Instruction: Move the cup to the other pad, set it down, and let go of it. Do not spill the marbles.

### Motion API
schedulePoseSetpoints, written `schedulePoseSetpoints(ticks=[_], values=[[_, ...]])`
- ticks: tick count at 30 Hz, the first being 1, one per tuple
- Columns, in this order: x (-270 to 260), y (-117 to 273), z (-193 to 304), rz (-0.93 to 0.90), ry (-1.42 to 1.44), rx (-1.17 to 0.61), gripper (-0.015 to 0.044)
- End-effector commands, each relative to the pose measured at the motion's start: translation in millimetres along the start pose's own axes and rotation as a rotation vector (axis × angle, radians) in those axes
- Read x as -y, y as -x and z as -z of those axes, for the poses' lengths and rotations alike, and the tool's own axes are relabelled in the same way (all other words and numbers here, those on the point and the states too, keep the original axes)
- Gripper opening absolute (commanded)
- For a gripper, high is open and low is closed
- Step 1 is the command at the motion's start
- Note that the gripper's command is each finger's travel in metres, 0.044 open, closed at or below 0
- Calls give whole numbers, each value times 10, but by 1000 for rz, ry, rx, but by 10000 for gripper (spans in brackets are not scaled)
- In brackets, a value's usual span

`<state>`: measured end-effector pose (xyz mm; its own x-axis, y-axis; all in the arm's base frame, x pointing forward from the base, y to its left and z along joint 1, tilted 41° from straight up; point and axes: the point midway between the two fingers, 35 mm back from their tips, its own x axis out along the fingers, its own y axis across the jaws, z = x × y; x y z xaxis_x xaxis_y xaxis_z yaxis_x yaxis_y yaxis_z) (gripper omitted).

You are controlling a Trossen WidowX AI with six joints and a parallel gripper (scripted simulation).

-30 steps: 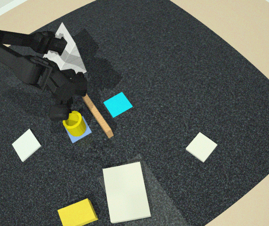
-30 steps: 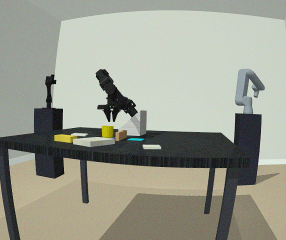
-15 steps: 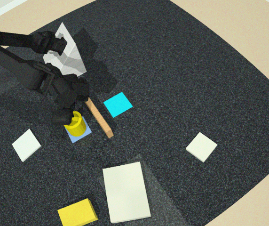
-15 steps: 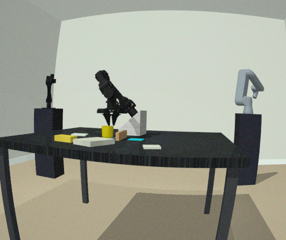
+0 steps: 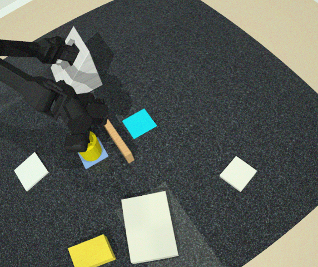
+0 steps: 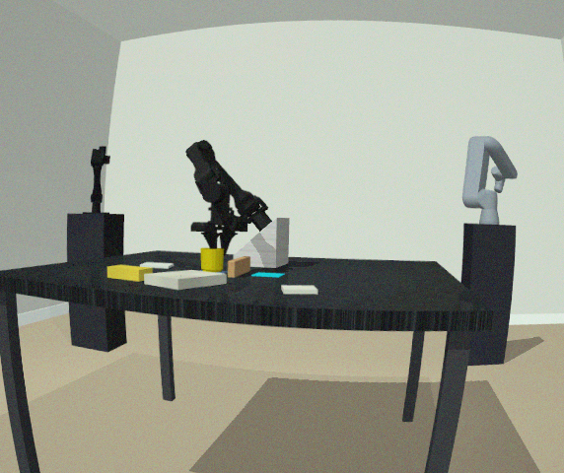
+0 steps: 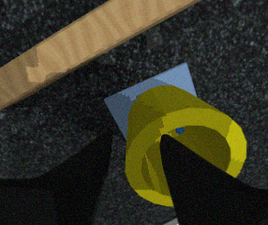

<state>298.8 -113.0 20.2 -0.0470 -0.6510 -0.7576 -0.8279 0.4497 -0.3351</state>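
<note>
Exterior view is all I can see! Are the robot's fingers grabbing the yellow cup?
Observer: Not squeezing. In the wrist view, one of the fingers is inside the cup and the other is outside, with a gap.
Operator: Are marbles in there?
Observer: One blue marble shows; the finger hides much of the inside.
Operator: What's in the way?
Observer: From the top, a wooden bar lies between the cup's pale blue pad and the cyan pad.
</note>
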Motion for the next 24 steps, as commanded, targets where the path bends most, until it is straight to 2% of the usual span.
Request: schedulePoseSetpoints(ticks=[1, 13, 24], values=[[-22, -93, 13, -2, 6, -7, 167], [-26, -164, 21, -1, 6, -8, 167], [-16, -146, 14, -2, 2, -3, 93]])
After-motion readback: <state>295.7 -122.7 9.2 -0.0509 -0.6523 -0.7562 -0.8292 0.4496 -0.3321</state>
